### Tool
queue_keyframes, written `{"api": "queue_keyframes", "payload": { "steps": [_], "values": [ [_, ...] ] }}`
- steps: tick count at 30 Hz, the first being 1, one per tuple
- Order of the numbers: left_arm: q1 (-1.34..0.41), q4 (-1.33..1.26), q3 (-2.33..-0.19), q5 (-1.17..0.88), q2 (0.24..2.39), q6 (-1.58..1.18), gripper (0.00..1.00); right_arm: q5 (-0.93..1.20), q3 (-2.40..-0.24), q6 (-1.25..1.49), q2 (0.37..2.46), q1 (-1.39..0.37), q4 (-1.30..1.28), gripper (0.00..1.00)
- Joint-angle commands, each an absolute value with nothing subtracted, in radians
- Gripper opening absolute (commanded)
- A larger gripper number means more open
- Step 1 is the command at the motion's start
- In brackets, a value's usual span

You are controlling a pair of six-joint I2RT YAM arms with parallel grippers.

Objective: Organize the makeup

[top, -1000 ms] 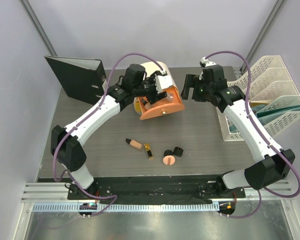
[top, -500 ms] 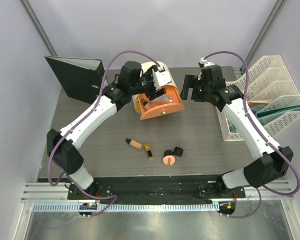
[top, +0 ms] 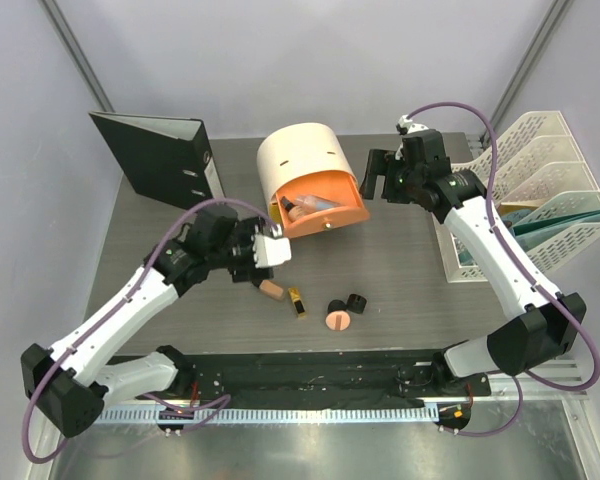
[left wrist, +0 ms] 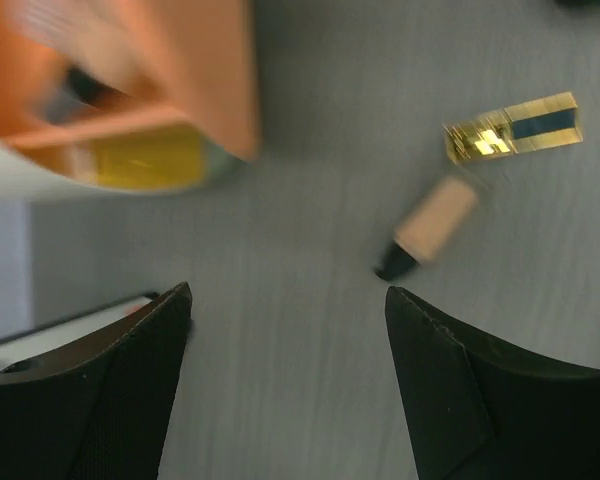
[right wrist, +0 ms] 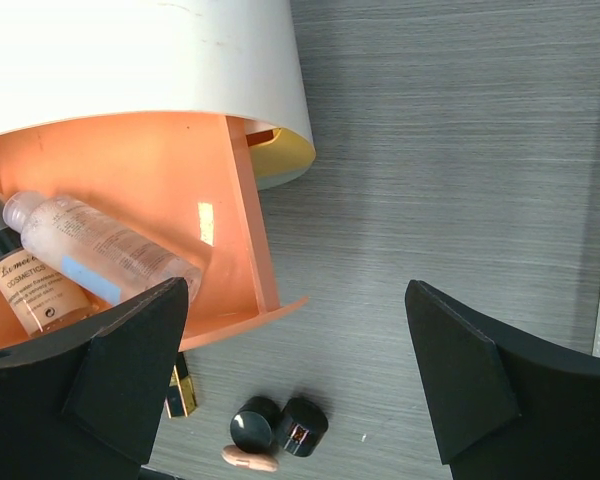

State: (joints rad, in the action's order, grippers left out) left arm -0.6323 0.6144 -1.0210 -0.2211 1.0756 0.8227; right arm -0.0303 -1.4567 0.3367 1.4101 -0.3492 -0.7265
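Grey table (top: 410, 280): peach bottle (left wrist: 432, 222) lies in front of the cream-and-orange box (top: 305, 180), beside the gold lipstick (left wrist: 513, 130) and just beyond the left gripper (left wrist: 285, 300), whose jaws are apart and empty. Clear tube (right wrist: 100, 245) in the box drawer. Right gripper (right wrist: 295, 290) beside the box, jaws apart.

- The orange drawer (left wrist: 170, 70) is blurred and is cut off by the top edge of the left wrist view.
- The peach bottle (top: 272, 291) is partly covered by the left gripper (top: 263, 268).
- The pink compact (right wrist: 250, 459) is just above the bottom edge of the right wrist view.
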Motion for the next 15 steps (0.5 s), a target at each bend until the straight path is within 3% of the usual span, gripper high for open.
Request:
{"api": "queue_keyframes", "payload": {
  "steps": [1,8,15],
  "values": [
    [-0.626,0.802,-0.876,-0.204,1.071,0.928,0.77,-0.014,-1.483,0.31,1.419,-0.342,-0.69,0.95],
    [-0.626,0.536,-0.726,-0.299,1.084,0.802,0.8,-0.012,-1.499,0.304,1.43,-0.341,-0.69,0.95],
    [-0.626,0.321,-0.721,-0.373,1.205,0.752,0.81,-0.014,-1.48,0.314,1.414,-0.342,-0.69,0.95]
  ]
}}
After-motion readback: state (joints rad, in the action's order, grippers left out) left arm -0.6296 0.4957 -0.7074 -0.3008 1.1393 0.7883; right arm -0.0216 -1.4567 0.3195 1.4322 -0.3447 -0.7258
